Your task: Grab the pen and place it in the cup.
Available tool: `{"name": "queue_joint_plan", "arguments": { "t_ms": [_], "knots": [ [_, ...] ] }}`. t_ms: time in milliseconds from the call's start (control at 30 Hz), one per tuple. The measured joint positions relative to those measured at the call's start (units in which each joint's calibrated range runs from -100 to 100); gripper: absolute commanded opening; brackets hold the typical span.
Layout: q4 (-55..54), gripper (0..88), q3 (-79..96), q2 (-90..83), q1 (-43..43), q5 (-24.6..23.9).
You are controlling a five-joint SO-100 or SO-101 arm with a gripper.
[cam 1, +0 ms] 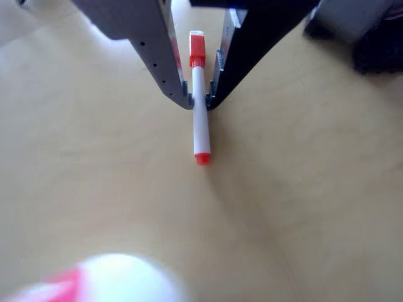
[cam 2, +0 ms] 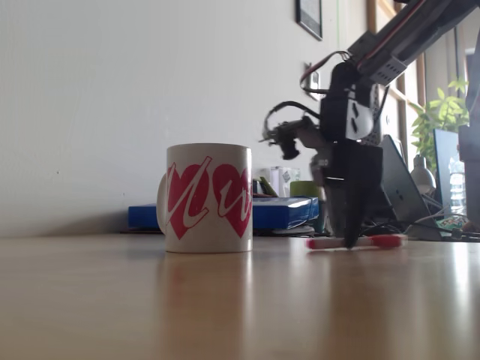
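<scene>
**Pen between the jaws, cup waiting off to the side**

Pen [cam 1: 200, 107] held just off the pale wooden tabletop [cam 1: 302, 207], red-orange cap up toward the wrist, small red end pointing down the other view. Gripper [cam 1: 199, 100] down over it, grey finger on the view's left, black finger on the right, tips flanking the white barrel just below the cap. Jaws shut around the barrel, pinching it. Pen just lifted: slightly above the wood in the fixed view [cam 2: 352, 241], sticking out either side of the gripper [cam 2: 350, 241].

Why that spot? Looks a sensible choice, near the middle of the marker, so the ends should balance as it leaves the tabletop. Fingers crossing the barrel square-on, so the squeeze takes it across its narrow width.

Arm pose: reaching in from the upper right of the fixed view, wrist bent so the gripper points steeply down, tips just above the wood.

Cup [cam 2: 207, 197], white mug with pink hearts, upright and well apart from the pen, to the left in the fixed view; its blurred rim low in the other view [cam 1: 107, 280]. Blue book [cam 2: 281, 212] behind, out of the way.

Step in hand, by judgement: starting the lift. Carry to the mug yet to come.
</scene>
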Motion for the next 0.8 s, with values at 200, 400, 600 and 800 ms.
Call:
{"name": "queue_joint_plan", "arguments": {
  "t_ms": [200, 400, 600, 800],
  "knots": [
    [0.1, 1.1, 0.0, -15.7, 5.0, 0.0],
    [0.1, 1.1, 0.0, -28.5, 5.0, -3.6],
    [1.2, 1.1, 0.6, -39.3, 0.1, -10.3],
    [1.4, 1.1, 0.5, -47.6, -8.3, -18.4]
  ]
}}
